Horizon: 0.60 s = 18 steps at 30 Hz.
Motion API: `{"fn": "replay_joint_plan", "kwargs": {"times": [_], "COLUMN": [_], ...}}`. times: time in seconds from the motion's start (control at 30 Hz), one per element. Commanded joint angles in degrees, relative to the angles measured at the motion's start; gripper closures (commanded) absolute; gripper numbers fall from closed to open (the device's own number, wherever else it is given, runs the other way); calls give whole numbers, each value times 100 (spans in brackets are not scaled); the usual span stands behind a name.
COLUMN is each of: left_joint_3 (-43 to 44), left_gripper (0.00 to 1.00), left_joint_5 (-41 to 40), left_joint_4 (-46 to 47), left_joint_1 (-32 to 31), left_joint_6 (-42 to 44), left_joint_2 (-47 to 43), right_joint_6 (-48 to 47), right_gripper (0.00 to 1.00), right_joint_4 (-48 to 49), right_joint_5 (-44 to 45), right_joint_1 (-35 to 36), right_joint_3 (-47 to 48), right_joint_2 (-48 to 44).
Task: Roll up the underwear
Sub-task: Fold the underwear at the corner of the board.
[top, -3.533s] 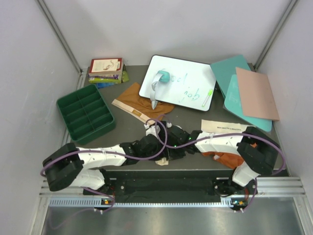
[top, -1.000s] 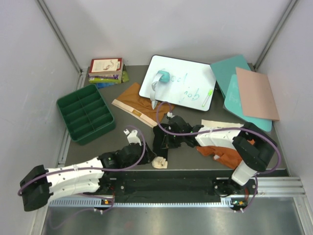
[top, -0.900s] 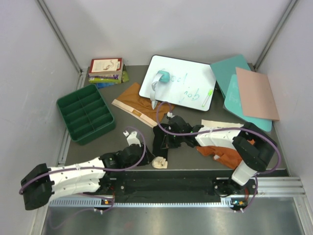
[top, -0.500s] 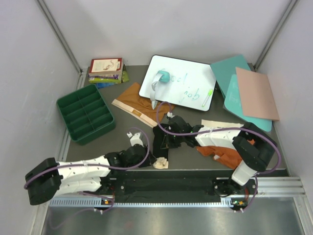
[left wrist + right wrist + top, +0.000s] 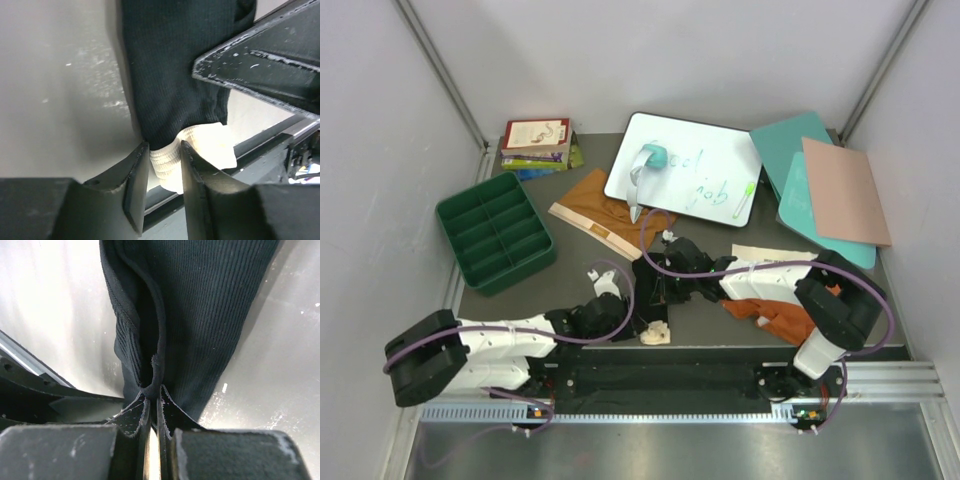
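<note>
At the near edge of the table [image 5: 570, 270], the left gripper [image 5: 164, 156] pinches the bunched cream waistband [image 5: 210, 145] of the black briefs [image 5: 170, 75]. Their ribbed black cloth stretches away to the right gripper [image 5: 152, 401], which is clamped tight on a fold. To the right, rust-orange briefs [image 5: 775, 318] lie crumpled. Mustard briefs [image 5: 598, 205] lie farther back.

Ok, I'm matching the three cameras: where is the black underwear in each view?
Top external: the black underwear lies near the front edge, centre.
Left wrist: upper centre; the left gripper grips its cream waistband.
Right wrist: top centre; the right gripper pinches a fold.
Shared landmark: the grey table underneath.
</note>
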Motion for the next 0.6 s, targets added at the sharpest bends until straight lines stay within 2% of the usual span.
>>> {"fn": "replay_joint_plan", "kwargs": {"times": [0.0,0.03,0.13,0.3,0.57], "left_joint_3": [60,77,192,455,640], "left_gripper": [71,84,100,100,100], "left_joint_5": [185,185,168,255,264], "left_joint_4": [59,-20,-213,-495,-864], "left_joint_1": [-12,-12,-3,-3,-3], "left_joint_6": [-9,-35,-97,44,114], "left_joint_2": [384,489,717,973,1175], "right_joint_6": [-5,-5,-13,-84,-224], "right_gripper": [100,100,99,96,96], "right_joint_4": [201,184,61,-229,-713], "right_joint_5": [-11,-2,51,314,807], "right_joint_1": [-16,-16,-24,-156,-297], "right_joint_3": [-18,-10,26,43,17], "right_joint_2": [-229,-246,-299,-466,-589]}}
